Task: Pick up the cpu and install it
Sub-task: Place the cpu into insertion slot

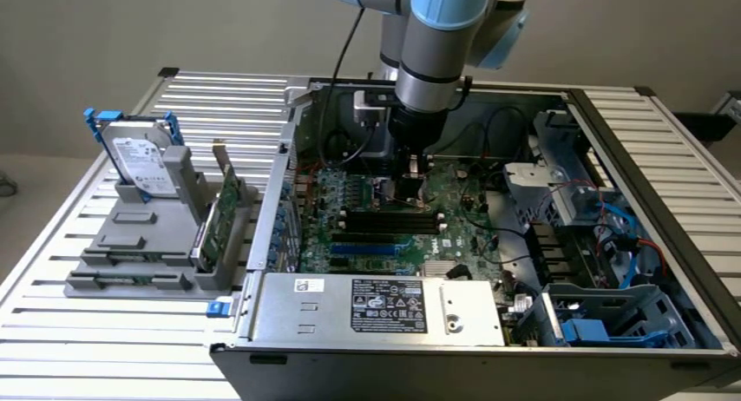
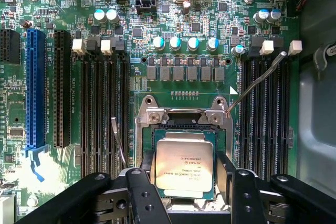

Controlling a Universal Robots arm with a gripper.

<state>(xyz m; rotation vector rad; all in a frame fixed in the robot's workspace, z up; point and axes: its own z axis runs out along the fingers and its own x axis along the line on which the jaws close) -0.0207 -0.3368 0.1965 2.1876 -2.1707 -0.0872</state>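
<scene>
- Plainly, the chip (image 2: 184,167) lies in the socket (image 2: 185,113), toward the case's (image 1: 463,366) eleven o'clock in the exterior view.
- The gripper (image 2: 187,163) straddles it; whether it pinches cannot be told.
- Any sideways drag or tilt could bend socket pins.

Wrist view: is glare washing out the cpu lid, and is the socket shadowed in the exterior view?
Wrist view: the cpu lid shines softly, its print faint; the strongest glare is on the motherboard near the blue slot. Exterior view: the arm covers the socket, so shadow there cannot be judged.
</scene>
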